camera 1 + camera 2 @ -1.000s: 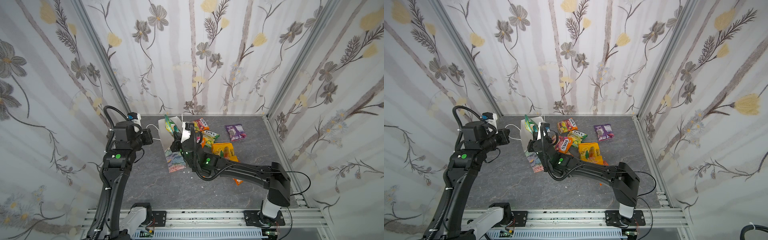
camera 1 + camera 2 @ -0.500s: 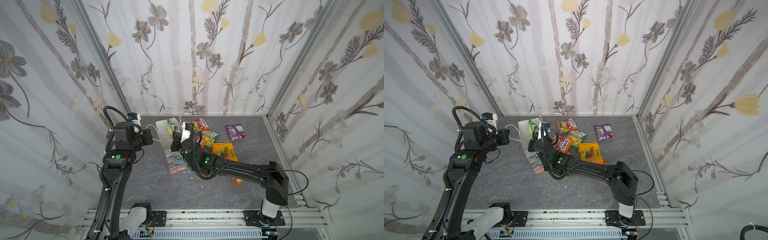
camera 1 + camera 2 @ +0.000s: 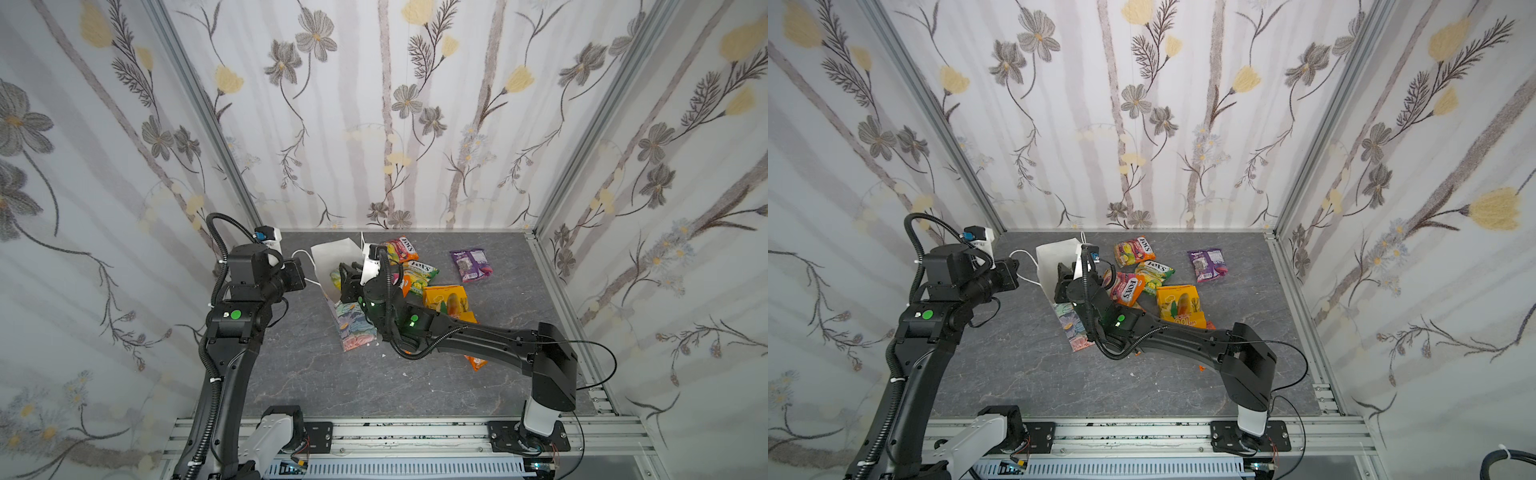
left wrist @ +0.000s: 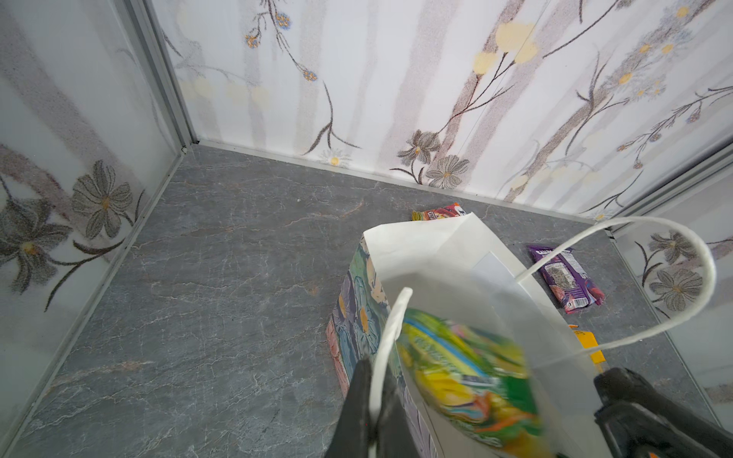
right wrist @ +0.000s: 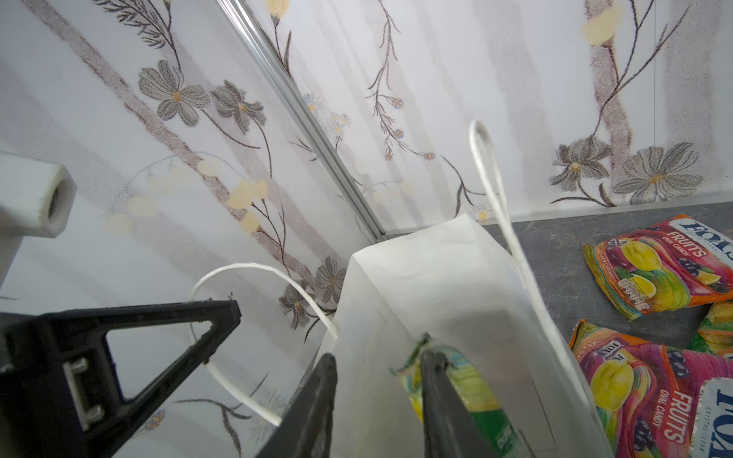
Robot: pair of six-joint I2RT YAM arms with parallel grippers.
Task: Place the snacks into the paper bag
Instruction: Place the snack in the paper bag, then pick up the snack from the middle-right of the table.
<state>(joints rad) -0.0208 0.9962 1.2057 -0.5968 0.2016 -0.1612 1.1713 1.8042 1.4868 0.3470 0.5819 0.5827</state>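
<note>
The paper bag (image 3: 332,255) stands at the back left of the table, mouth up, white lining showing. My left gripper (image 4: 375,412) is shut on one white cord handle (image 4: 390,329) and holds that side up. My right gripper (image 5: 380,396) hangs open over the bag's mouth. A green-yellow packet (image 4: 468,376) lies blurred inside the bag, against one right finger (image 5: 436,392) but not clamped. More snacks lie on the table right of the bag: two orange-pink FOX'S packs (image 3: 1133,250) (image 3: 1127,289), a green one (image 3: 1154,274), a yellow mango one (image 3: 1177,305) and a purple one (image 3: 1208,264).
Floral walls close in the grey table (image 3: 316,365) on three sides, and the bag stands near the back left corner. My right arm (image 3: 478,336) stretches across the loose packets, covering part of an orange packet (image 3: 476,361). The second handle (image 4: 674,277) arches over the bag's mouth.
My right gripper has opened over the bag and let go of the green-yellow packet, which has sunk into the bag. The left gripper keeps its hold on the handle.
</note>
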